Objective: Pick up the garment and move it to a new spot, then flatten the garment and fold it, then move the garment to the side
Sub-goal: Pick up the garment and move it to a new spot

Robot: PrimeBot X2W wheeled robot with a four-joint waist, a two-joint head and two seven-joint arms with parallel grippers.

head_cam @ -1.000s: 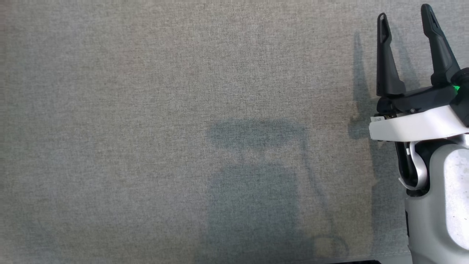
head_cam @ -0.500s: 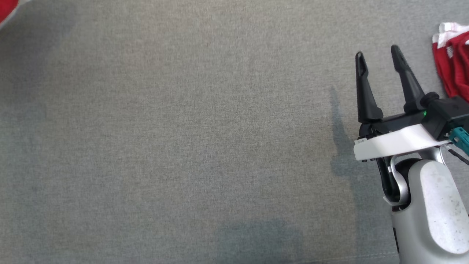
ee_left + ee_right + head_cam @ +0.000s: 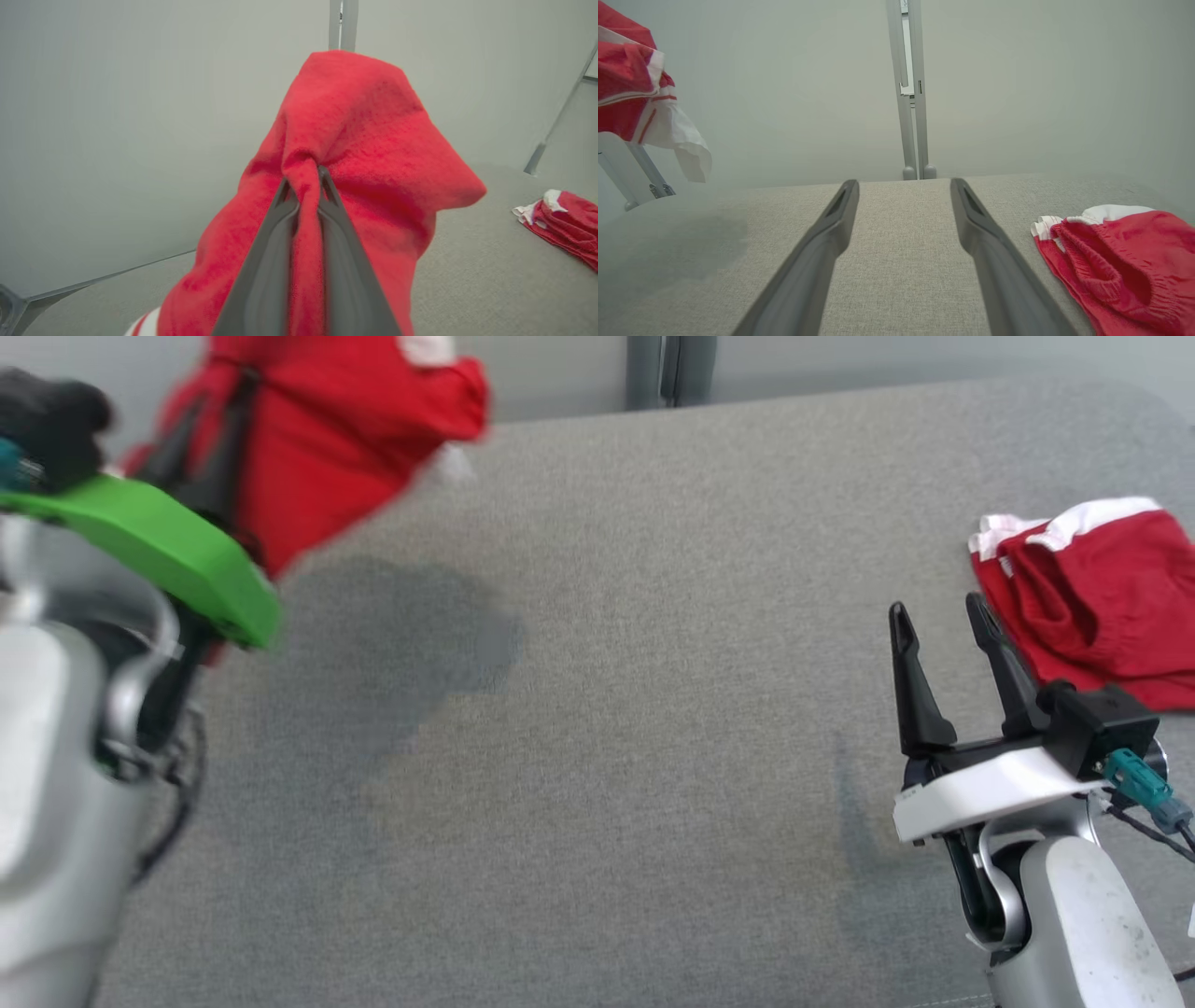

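A red garment (image 3: 355,429) with white trim hangs in the air over the table's far left corner, bunched and draped. My left gripper (image 3: 210,420) is shut on a fold of it; in the left wrist view the cloth (image 3: 364,140) is pinched between the two fingertips of this gripper (image 3: 303,175) and falls over them. In the right wrist view the lifted garment (image 3: 626,79) shows at the upper left. My right gripper (image 3: 937,609) stands open and holds nothing, low over the table at the right, its fingers (image 3: 817,252) pointing toward the far edge.
The table (image 3: 607,709) has a grey fabric top. A second red garment with a white band (image 3: 1092,588) lies folded at the right, just beside the right gripper. A pale wall and a grey post (image 3: 908,93) stand behind the far edge.
The head camera has swung up, so the whole picture shifted; my left arm with the lifted garment and the garment at the right have come into view. The right gripper stays open.
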